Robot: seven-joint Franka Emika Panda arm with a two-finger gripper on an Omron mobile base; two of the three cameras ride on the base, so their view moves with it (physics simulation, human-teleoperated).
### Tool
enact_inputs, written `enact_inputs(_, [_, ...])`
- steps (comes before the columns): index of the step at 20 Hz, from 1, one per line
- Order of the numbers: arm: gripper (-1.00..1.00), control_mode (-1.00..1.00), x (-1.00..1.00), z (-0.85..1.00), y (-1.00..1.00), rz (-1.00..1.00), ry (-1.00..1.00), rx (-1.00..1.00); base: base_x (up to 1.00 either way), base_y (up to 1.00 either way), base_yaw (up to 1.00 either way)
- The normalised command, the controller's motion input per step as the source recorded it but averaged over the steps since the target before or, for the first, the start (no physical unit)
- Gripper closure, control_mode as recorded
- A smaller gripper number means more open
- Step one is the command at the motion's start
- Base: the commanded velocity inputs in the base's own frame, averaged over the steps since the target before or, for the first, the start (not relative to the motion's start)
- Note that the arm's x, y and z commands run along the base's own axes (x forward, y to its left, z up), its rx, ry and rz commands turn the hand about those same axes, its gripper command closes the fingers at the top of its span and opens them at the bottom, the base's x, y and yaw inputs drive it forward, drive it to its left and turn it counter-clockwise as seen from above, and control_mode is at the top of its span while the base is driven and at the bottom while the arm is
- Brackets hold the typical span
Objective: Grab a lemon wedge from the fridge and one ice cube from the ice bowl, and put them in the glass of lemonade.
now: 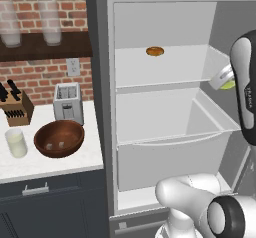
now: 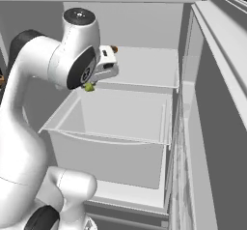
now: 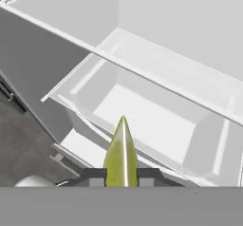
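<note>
Far off to the left of the jaws, on the pale surface [image 1: 50,164], stood the short clear tumbler of pale lemonade [image 1: 16,143], and just right of it the wide reddish-brown wooden ice bowl [image 1: 59,138] with a couple of cubes in it. Further right, the tall dark grey fridge [image 1: 100,107] stood open, a flat round orange-brown item [image 1: 155,51] lying on its upper white shelf, well behind the jaws. The gripper [image 3: 121,175] hung out in front of the shelves, above the clear drawer, its jaws drawn nearly together on the small yellow-green lemon wedge [image 3: 121,156], whose pointed end stuck out ahead of them. The wedge looked light, soft and likely slick with juice; a pinch across its thick middle seemed safest, gentle enough not to crush it.
</note>
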Motion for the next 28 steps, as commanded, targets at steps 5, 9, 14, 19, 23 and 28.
enact_inputs(5, [1.0,-1.0,-1.0,-0.11,0.37,-0.16,0.19,0.0,0.0,0.0,0.0])
enact_inputs(9, [1.0,-1.0,-1.0,-0.22,0.43,-0.19,0.18,0.0,0.0,0.0,0.0])
enact_inputs(14, [1.0,-1.0,-0.75,-0.14,0.26,-0.23,0.17,0.01,0.0,0.0,0.0])
enact_inputs(19, [1.0,-1.0,-0.27,-0.01,-0.04,-0.11,0.01,0.06,0.0,0.0,0.0])
enact_inputs(23, [1.0,-1.0,-0.02,0.0,-0.01,-0.02,0.0,0.0,0.0,0.0,0.0])
enact_inputs(28, [1.0,-1.0,0.0,0.0,0.0,0.0,0.0,0.0,0.0,0.0,0.0])
